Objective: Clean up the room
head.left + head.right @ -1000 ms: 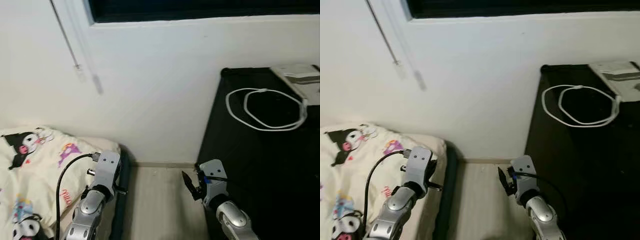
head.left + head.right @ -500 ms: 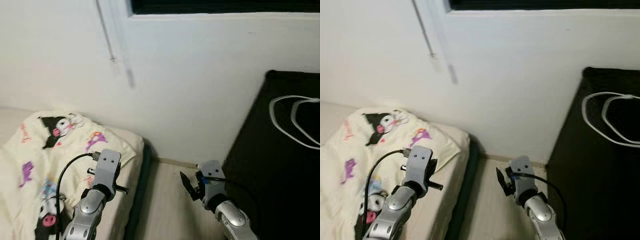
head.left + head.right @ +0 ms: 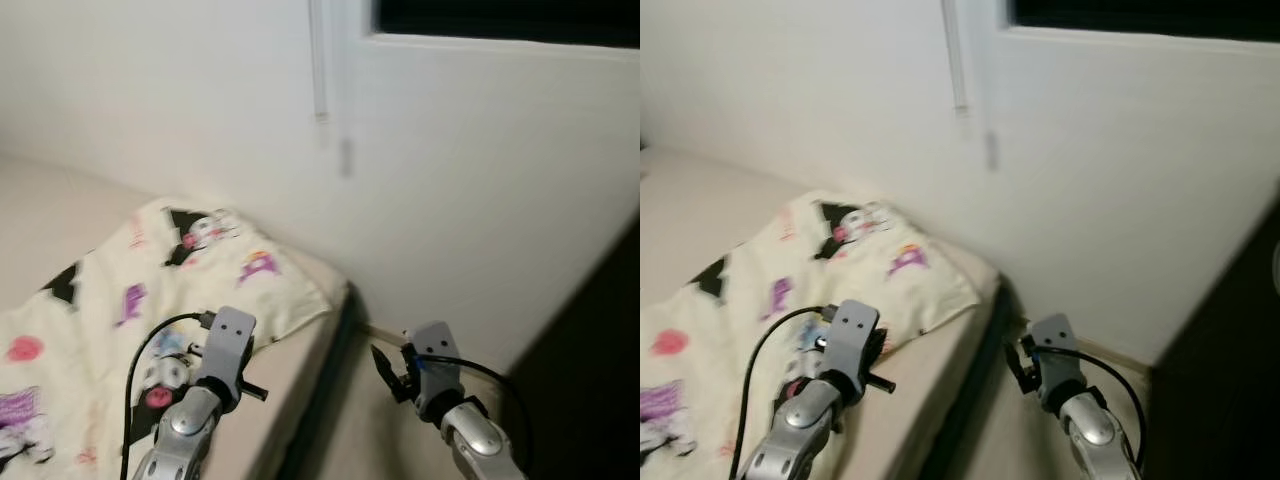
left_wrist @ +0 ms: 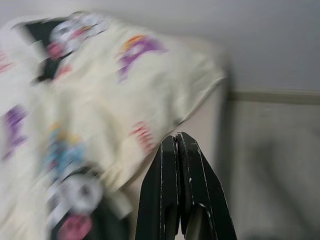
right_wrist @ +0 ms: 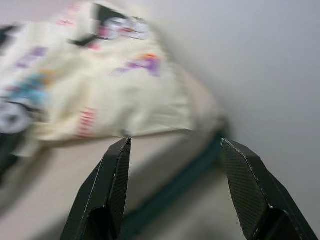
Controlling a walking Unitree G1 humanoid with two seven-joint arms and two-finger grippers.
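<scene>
Soft even indoor light, no glare; all views motion-blurred, wrist views worst

A bed [image 3: 930,400] with a beige mattress is seen running from seven o'clock toward the white wall, its dark edge bordering a strip of pale floor [image 3: 370,440] at six o'clock. A cream blanket [image 3: 120,290] printed with cartoon characters is spread rumpled over the mattress toward nine o'clock, one corner draped near the bed's edge.
</scene>
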